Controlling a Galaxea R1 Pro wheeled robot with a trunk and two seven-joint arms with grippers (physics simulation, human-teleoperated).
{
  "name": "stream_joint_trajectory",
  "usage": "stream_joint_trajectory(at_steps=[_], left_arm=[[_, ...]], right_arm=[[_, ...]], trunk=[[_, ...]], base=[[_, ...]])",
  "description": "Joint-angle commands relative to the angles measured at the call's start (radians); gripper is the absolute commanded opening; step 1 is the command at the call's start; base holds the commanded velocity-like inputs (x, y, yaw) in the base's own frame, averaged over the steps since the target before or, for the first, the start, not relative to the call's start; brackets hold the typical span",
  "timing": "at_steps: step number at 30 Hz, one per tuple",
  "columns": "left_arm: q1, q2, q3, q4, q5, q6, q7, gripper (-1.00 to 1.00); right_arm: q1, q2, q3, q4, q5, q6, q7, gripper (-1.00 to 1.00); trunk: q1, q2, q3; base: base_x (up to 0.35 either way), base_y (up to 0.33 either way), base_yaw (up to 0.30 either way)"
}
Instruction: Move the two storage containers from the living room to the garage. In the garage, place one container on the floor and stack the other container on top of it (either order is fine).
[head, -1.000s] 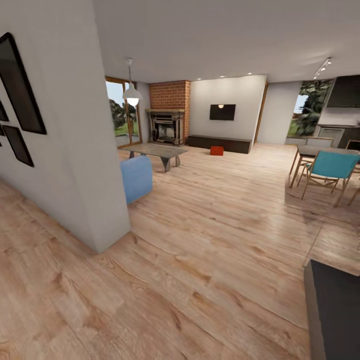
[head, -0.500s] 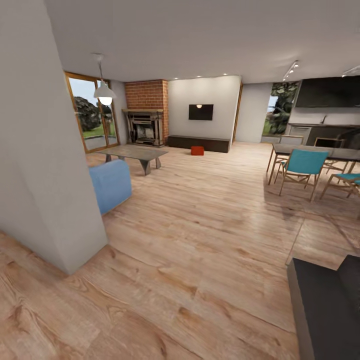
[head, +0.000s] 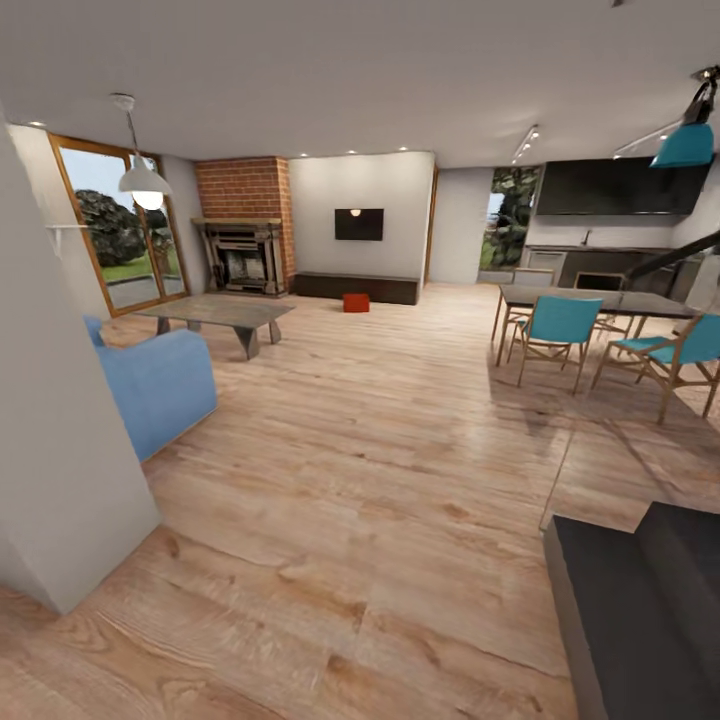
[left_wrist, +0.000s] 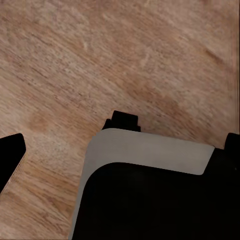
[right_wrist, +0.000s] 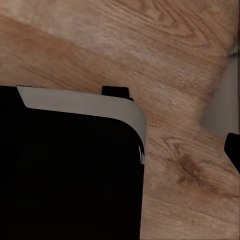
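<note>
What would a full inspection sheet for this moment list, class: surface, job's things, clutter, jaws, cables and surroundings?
Surface: light wood plank floor, bare ahead.
Job's things: one orange-red storage container on the floor by the low dark TV bench; the second, nothing seen.
Clutter: nothing seen.
Jaws: cannot tell whether open or shut; both wrist views show dark robot parts over the planks.
Cables: nothing seen.
Surroundings: brick fireplace, wall TV, blue sofa, coffee table, dining table with teal chairs, patio doors.
</note>
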Motion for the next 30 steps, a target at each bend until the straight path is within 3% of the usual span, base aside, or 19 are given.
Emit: stream_joint_trajectory(at_steps=[1, 11, 30], left_arm=[[0.000, 0.000, -0.001, 0.000, 0.006, -0.004, 0.001, 1.00], [0.000, 0.000, -0.001, 0.000, 0.006, -0.004, 0.001, 1.00], [0.000, 0.000, -0.001, 0.000, 0.007, -0.003, 0.002, 1.00]], right_arm=[[-0.001, 0.000, 0.008, 0.003, -0.006, -0.005, -0.002, 1.00], [-0.001, 0.000, 0.007, 0.003, -0.006, -0.005, -0.003, 1.00], [-0.001, -0.001, 0.011, 0.003, 0.001, -0.001, 0.008, 1.00]], trunk=[[0.001, 0.000, -0.001], [0.001, 0.000, -0.001], [0.001, 0.000, -0.001]], base=[[0.322, 0.000, -0.250], [0.322, 0.000, -0.219], [0.322, 0.000, -0.008]])
